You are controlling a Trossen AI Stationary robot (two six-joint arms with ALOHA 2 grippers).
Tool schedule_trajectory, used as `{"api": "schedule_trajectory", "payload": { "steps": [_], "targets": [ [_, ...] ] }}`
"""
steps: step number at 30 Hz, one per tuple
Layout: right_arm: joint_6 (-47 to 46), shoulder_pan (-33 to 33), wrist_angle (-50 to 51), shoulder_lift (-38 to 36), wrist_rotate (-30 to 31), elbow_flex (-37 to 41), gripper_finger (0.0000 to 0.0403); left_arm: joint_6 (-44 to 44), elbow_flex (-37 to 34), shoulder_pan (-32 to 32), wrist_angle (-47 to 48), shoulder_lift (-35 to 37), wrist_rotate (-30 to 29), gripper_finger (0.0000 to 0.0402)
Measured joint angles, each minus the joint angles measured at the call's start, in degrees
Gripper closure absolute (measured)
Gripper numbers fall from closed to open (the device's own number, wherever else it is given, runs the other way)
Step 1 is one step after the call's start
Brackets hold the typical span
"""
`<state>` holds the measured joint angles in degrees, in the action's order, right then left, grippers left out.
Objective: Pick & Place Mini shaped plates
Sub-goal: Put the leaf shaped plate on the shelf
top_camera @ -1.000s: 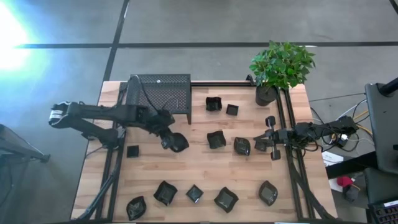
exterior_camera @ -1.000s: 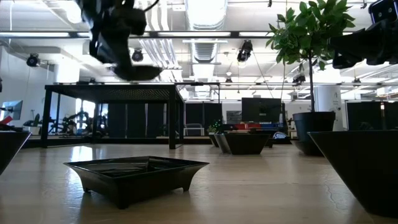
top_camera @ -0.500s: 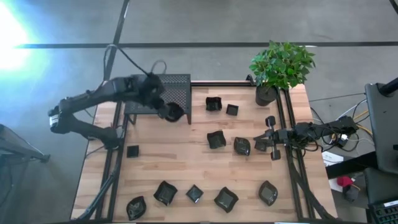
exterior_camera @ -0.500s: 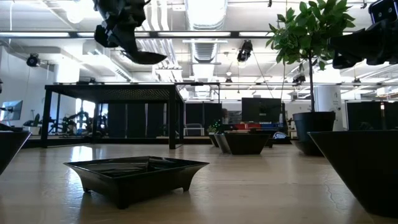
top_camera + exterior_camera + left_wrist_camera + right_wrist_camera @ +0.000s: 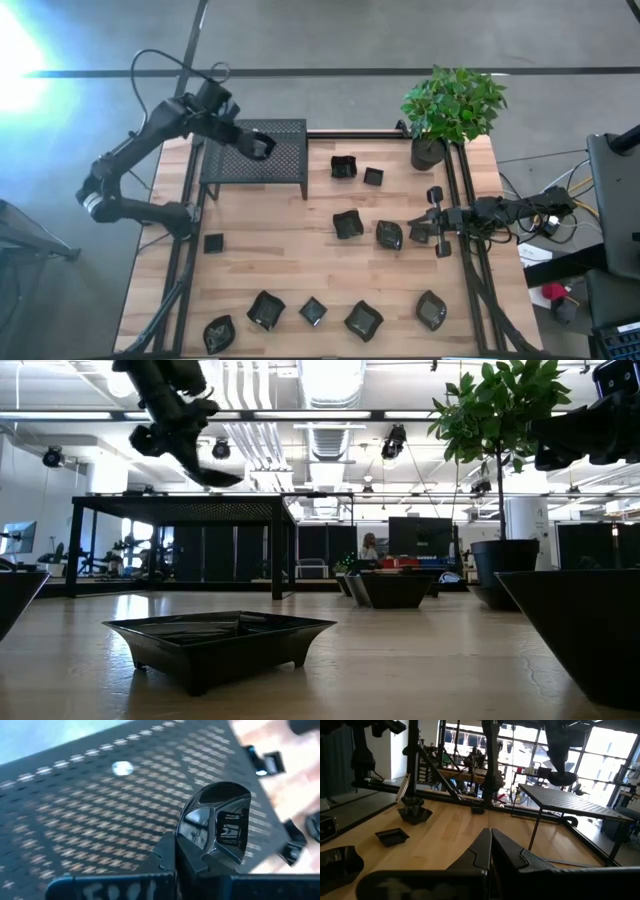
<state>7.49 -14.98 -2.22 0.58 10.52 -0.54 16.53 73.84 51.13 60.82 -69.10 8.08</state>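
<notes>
Moved: left gripper (image 5: 257, 146) has carried the mini plate (image 5: 218, 825) from the stand's (image 5: 280, 165) front edge to above its top.
Left fingers: clamped on the plate's rim.
Right gripper (image 5: 420, 232): fingers closed, empty.
Writing: none legible.

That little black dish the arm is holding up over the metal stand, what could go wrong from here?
The left gripper pinches the dish only by one edge, so it might slip or tilt when let go. It hangs above the stand, not touching; released from there, it could bounce or land askew. The right gripper rests near other dishes, out of the way.
</notes>
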Motion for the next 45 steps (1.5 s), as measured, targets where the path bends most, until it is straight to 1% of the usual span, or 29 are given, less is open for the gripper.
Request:
{"api": "schedule_trajectory", "payload": {
  "steps": [2, 4, 9, 12, 16, 20, 28, 33, 45],
  "targets": [
    [0.0, 0.0, 0.0, 0.0, 0.0, 0.0, 0.0394, 0.1, 0.0, 2.4, 0.5, 0.0, -0.7, 0.0401],
    [0.0, 0.0, 0.0, 0.0, 0.0, 0.0, 0.0394, 0.4, 0.0, 4.3, 0.9, 0.0, -2.8, 0.0401],
    [0.0, 0.0, 0.0, 0.0, 0.0, 0.0, 0.0394, 0.5, -0.1, 7.8, 1.1, 0.0, -6.8, 0.0401],
    [0.2, 0.0, 0.0, 0.0, 0.0, 0.0, 0.0394, 0.5, -0.4, 9.2, 1.0, 0.0, -7.5, 0.0401],
    [0.1, 0.0, 0.0, 0.0, 0.0, 0.0, 0.0394, 0.5, -3.1, 10.9, 0.4, 0.0, -7.6, 0.0401],
    [0.2, 0.0, 0.0, 0.0, 0.0, 0.0, 0.0394, 0.9, -4.7, 11.2, -2.9, 0.0, -7.4, 0.0401],
    [0.0, 0.0, 0.0, 0.0, 0.0, 0.0, 0.0394, 3.1, -5.1, 11.4, -5.3, 0.0, -9.4, 0.0401],
    [0.0, 0.0, 0.0, 0.0, 0.0, 0.0, 0.0394, 3.1, -7.1, 11.4, -7.5, 0.0, -10.4, 0.0401],
    [0.0, 0.0, 0.0, 0.0, 0.0, 0.0, 0.0394, 3.1, -7.6, 11.4, -7.4, 0.0, -10.5, 0.0401]
  ]
}}
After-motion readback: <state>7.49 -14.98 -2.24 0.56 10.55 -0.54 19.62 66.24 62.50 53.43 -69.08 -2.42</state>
